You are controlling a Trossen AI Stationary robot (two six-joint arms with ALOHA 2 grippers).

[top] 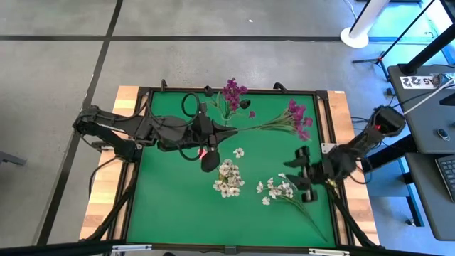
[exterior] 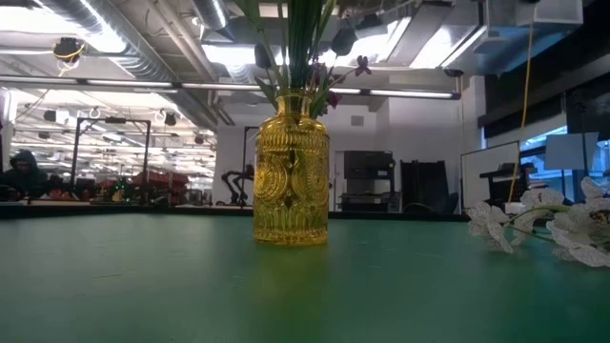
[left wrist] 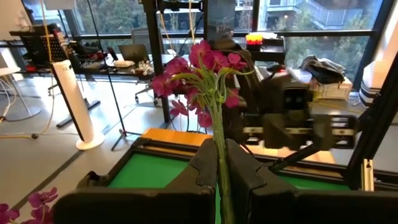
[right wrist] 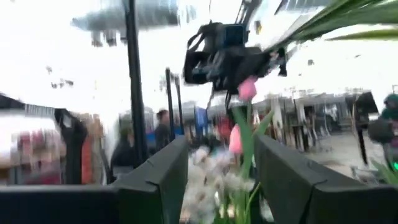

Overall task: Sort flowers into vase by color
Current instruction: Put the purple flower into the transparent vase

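Observation:
My left gripper (top: 217, 133) is at the table's middle, shut on a magenta-purple flower (top: 300, 121) whose stem (top: 256, 128) runs toward the right edge. A second magenta cluster (top: 231, 92) stands at the far side, its stems running under the left gripper. The low view shows a yellow glass vase (exterior: 291, 176) upright on the green mat with green stems in it. One white blossom spray lies on the mat; another stands in the vase. My right gripper (top: 295, 174) is open beside the right spray. In its wrist view, white blossoms (right wrist: 208, 180) and pink buds (right wrist: 236, 138) show between its fingers (right wrist: 221, 162). My left gripper (left wrist: 221, 152) pinches the green stem (left wrist: 219, 134) of the magenta flower between its two fingers, some way below the flower head (left wrist: 202, 65). The fingers point level toward the table's right side and lie along the stem. The flower is lifted, its head out ahead of the fingertips.
A single white blossom (top: 239, 152) of the bunch in the vase stands above the green mat (top: 163, 206). A black frame and wooden rim (top: 106, 192) edge the table. The mat's near left part is bare. Beyond the right edge stands a desk with a keyboard (top: 446, 174).

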